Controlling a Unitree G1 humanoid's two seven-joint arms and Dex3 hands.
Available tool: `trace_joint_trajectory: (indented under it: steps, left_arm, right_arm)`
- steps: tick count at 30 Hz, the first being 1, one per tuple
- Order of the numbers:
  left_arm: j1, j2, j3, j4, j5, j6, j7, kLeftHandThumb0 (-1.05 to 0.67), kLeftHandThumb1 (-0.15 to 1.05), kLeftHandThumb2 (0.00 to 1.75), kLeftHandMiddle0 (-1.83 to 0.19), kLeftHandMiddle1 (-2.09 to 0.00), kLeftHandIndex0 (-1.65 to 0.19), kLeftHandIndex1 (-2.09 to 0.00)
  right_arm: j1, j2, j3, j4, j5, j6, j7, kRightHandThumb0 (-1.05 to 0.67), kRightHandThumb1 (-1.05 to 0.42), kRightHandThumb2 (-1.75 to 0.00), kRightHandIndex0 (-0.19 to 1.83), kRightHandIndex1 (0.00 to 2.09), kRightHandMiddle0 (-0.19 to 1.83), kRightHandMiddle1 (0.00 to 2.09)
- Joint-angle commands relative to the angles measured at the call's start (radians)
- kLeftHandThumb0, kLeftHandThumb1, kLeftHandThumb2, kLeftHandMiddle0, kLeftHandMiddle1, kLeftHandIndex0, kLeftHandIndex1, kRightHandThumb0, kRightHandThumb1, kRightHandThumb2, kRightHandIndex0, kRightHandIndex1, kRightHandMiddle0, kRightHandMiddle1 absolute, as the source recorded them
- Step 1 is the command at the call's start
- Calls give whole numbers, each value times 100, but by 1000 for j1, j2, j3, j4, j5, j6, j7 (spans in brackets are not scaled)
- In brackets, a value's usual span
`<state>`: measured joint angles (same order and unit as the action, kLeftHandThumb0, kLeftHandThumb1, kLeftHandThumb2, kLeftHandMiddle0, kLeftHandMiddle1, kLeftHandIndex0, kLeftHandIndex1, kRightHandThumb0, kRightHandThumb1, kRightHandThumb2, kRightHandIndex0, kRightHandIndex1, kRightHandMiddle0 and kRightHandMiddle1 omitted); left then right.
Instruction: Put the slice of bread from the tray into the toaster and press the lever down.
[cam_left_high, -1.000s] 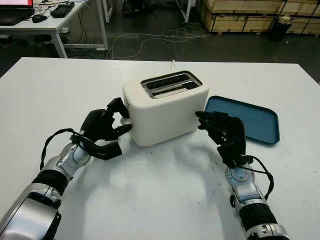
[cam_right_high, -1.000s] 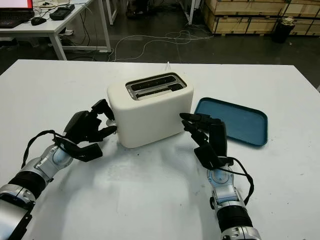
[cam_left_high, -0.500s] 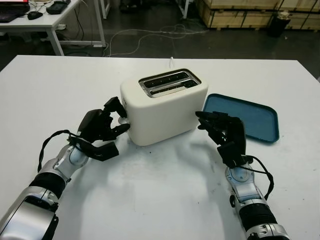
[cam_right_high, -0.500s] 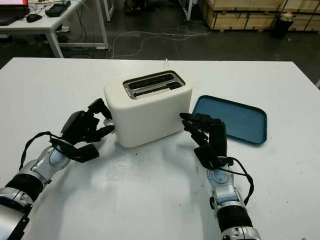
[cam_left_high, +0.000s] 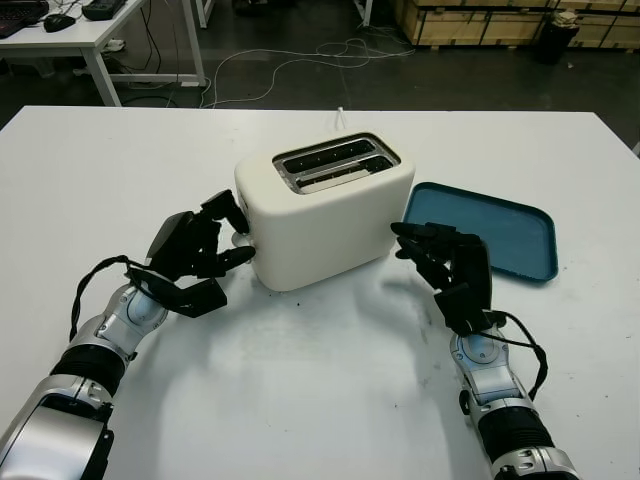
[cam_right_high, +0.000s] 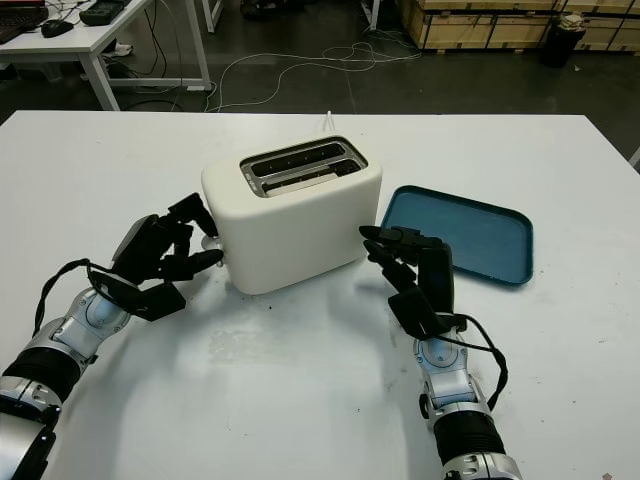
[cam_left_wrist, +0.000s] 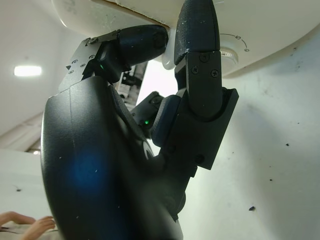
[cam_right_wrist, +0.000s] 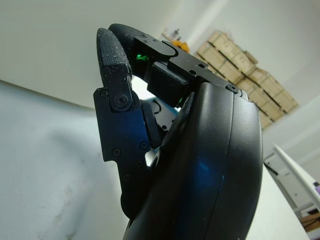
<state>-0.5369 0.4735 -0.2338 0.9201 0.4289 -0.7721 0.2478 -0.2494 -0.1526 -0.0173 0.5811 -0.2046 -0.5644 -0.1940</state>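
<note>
1. The white worktop (cam_left_high: 320, 400) carries a cream two-slot toaster (cam_left_high: 330, 225) near its middle and a blue tray (cam_left_high: 485, 228) just beside it on the robot's right; the tray's bare floor shows, with no bread on it.
2. Beyond the worktop's far edge lie a dark floor with loose cables (cam_left_high: 300, 65), a white desk (cam_left_high: 70, 30) at the far left with dark gear on it, and wooden crates (cam_left_high: 480, 18) at the far right.
3. A thin white cord (cam_left_high: 342, 118) runs from the toaster's back toward the far edge.
4. No brand, label or readable writing can be made out on the toaster or tray; the left wrist view shows small tick marks round a dial (cam_left_wrist: 230, 47) on the toaster's end face, too small to read.
5. The toaster's long axis runs slantwise — its lever end toward the robot's left and nearer, its other end toward the tray. Its two slots (cam_left_high: 335, 165) follow that axis; whether bread sits inside them I cannot tell.
6. The left hand (cam_left_high: 195, 255) is at the toaster's lever end, fingers (cam_left_wrist: 197, 60) curled and pressed on the white lever knob (cam_left_wrist: 170, 47) — one above, one beside it.
7. The right hand (cam_left_high: 450, 270) stands upright near the toaster's front right corner, between toaster and tray, nearly closed and holding nothing.
</note>
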Motion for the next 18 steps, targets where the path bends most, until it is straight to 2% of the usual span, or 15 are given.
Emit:
trace_joint_trajectory:
  steps: [1, 6, 11, 18]
  left_arm:
    - [-3, -1, -1, -5, 23, 20, 10, -70, 92, 53, -114, -175, -102, -174]
    - [-9, 20, 14, -15, 53, 13, 55, -70, 92, 55, -114, -175, -98, -175]
    - [-29, 53, 62, -24, 51, -14, 108, -67, 92, 57, -118, -175, -96, -175]
    - [-29, 90, 153, -81, 22, -42, 90, -69, 92, 60, -110, -175, -83, -175]
  right_arm:
    - [-12, 1, -4, -3, 13, 6, 7, -53, -92, -2, 99, 88, 122, 0]
    - [-15, 2, -5, -8, 16, 7, 12, -53, -92, -2, 98, 90, 121, 0]
    - [-19, 3, -6, -12, 19, 10, 16, -53, -92, -2, 98, 90, 121, 0]
    - [-23, -4, -2, -18, 5, 10, 11, -52, -92, -3, 98, 90, 120, 0]
